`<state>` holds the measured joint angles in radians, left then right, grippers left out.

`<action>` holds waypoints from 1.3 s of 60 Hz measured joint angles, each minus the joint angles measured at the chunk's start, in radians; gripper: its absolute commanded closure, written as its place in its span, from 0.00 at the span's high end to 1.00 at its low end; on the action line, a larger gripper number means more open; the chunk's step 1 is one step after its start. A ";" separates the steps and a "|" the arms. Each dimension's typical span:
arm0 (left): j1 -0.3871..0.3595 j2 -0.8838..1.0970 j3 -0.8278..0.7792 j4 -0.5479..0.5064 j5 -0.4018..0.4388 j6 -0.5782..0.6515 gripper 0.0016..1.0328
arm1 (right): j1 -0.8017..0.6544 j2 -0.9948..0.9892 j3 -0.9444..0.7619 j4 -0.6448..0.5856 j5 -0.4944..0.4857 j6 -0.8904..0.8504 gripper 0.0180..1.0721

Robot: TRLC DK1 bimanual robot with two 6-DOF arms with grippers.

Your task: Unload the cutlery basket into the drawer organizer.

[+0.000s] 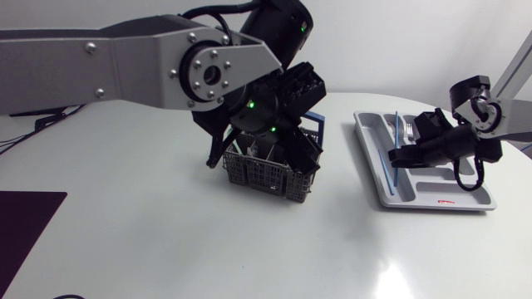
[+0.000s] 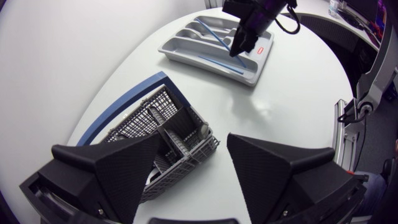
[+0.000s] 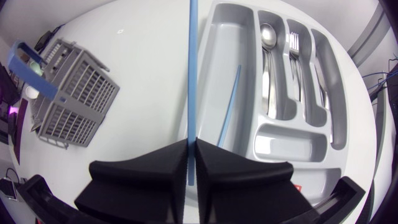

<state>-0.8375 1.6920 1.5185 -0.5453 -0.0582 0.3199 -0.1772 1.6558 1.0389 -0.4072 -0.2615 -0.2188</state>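
My right hand (image 3: 191,149) is clamped on a thin blue plastic stick (image 3: 193,62) over the grey plastic drawer organizer (image 3: 289,140). A matching stick (image 3: 231,102), spoon (image 3: 268,37) and forks (image 3: 295,43) are already in there. Farther off, my left hand (image 2: 196,146) hangs with its fingers apart above the grey mesh cutlery basket (image 2: 149,118), which looks nearly empty to me.

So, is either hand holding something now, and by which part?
The right hand holds a thin blue stick partway along its length. The left hand is open above the basket and holds nothing.

Glossy white round table (image 1: 166,249), softly lit, with a dark mat (image 1: 25,228) at one edge
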 measured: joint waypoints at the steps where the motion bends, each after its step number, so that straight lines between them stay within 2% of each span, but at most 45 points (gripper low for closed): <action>1: 0.000 0.004 0.000 0.000 -0.001 0.004 0.75 | 0.001 0.015 0.013 0.001 0.006 0.003 0.06; 15: 0.000 0.031 -0.018 0.001 -0.008 0.045 0.75 | 0.020 0.214 0.184 -0.001 0.058 0.054 0.09; 23: -0.001 0.051 -0.042 0.010 -0.023 0.060 0.75 | 0.026 0.278 0.206 -0.010 0.077 0.062 0.35; 28: -0.002 0.066 -0.051 0.026 -0.030 0.068 0.75 | 0.026 0.286 0.203 -0.019 0.077 0.062 0.60; 32: -0.003 0.078 -0.052 0.042 -0.034 0.070 0.75 | 0.026 0.282 0.200 -0.020 0.077 0.062 0.84; 37: -0.010 0.091 -0.052 0.074 -0.053 0.074 0.75 | 0.026 0.256 0.169 -0.019 0.085 0.062 0.94; 48: -0.050 0.141 -0.052 0.144 -0.119 0.082 0.75 | 0.019 0.073 0.041 -0.022 0.077 0.062 0.95; 58: -0.079 0.217 -0.040 0.151 -0.206 0.101 0.74 | 0.019 -0.052 -0.042 -0.023 0.067 0.061 0.95; 60: -0.081 0.230 -0.034 0.152 -0.219 0.104 0.71 | 0.019 -0.068 -0.056 -0.023 0.062 0.061 0.95; 66: -0.082 0.252 -0.017 0.151 -0.233 0.107 0.64 | 0.024 -0.111 -0.099 -0.023 0.052 0.058 0.95; 78: -0.079 0.255 0.033 0.154 -0.236 0.107 0.63 | 0.028 -0.155 -0.137 -0.031 0.049 0.054 0.95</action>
<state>-0.9165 1.9469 1.5513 -0.3908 -0.2939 0.4271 -0.1493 1.5009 0.9016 -0.4377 -0.2127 -0.1650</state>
